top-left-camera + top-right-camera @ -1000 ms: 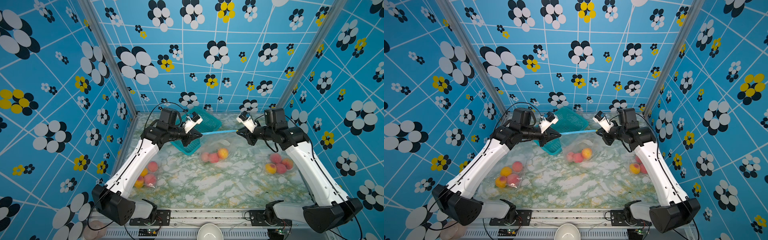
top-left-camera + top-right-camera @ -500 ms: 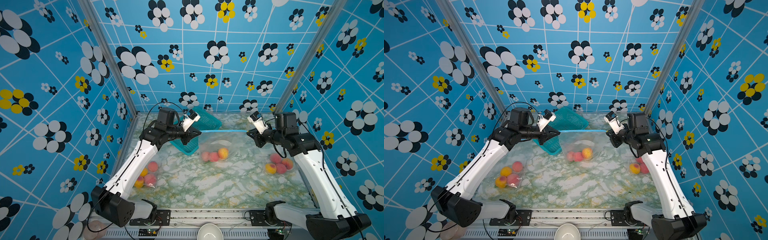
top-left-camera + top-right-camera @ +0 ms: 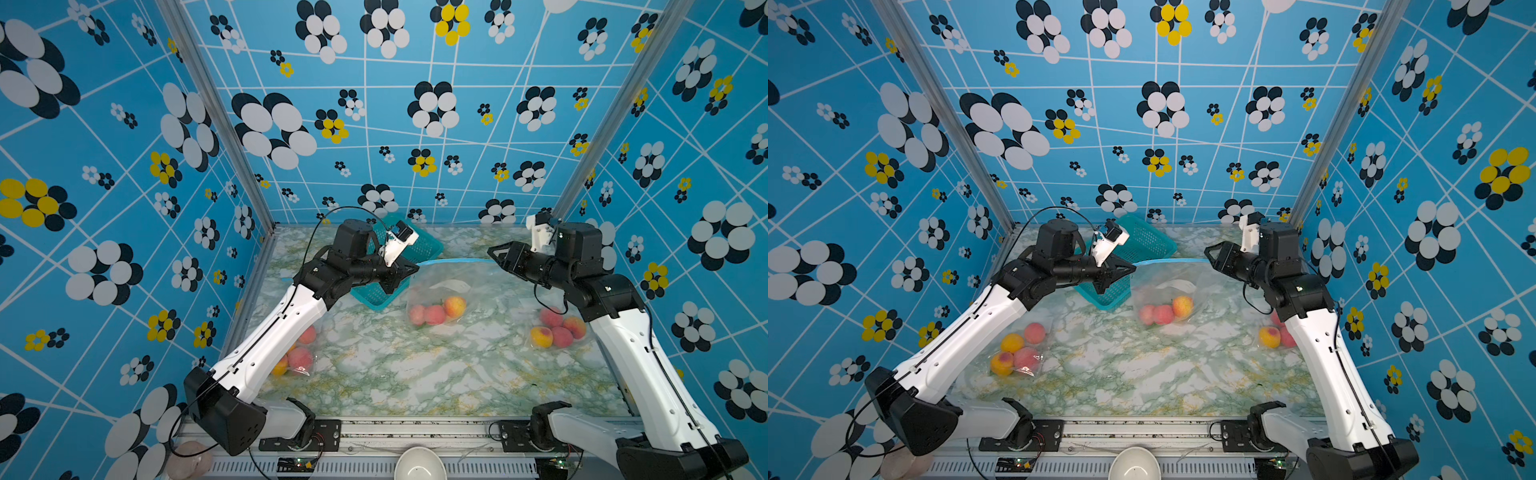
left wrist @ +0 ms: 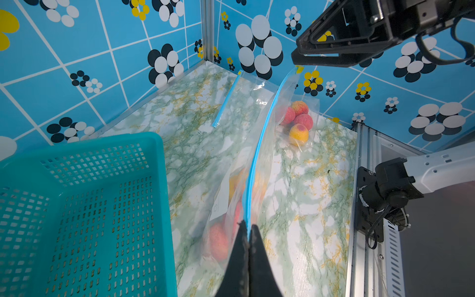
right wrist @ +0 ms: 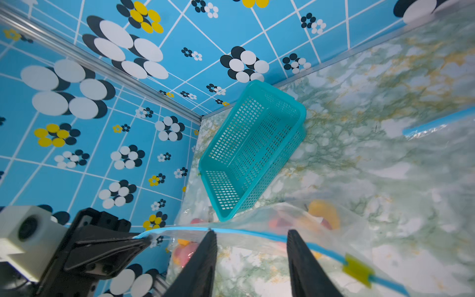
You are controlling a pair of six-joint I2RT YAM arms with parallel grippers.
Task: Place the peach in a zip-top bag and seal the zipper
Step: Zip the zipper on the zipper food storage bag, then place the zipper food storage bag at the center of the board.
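A clear zip-top bag [image 3: 436,286] hangs in mid-table with three peaches [image 3: 434,313] in its bottom, shown in both top views. Its blue zipper [image 4: 259,144] runs taut from my left gripper [image 4: 248,227] toward the right arm. The left gripper [image 3: 415,268] is shut on the zipper's left end. My right gripper [image 5: 250,232] is open, its two fingers wide apart, with the zipper strip [image 5: 257,232] lying just past the tips. A yellow slider [image 5: 357,268] sits on the zipper beyond the right gripper [image 3: 492,251].
A teal basket [image 3: 415,245] lies tilted at the back, under the left arm. Two more bags of peaches rest at front left [image 3: 299,357] and at right [image 3: 557,330]. The right bag's zipper lies flat near the back wall. A white bowl [image 3: 417,465] sits beyond the front rail.
The right gripper moved right along the zipper and away from the left gripper, then opened its jaws. The left gripper stayed shut on the zipper's end.
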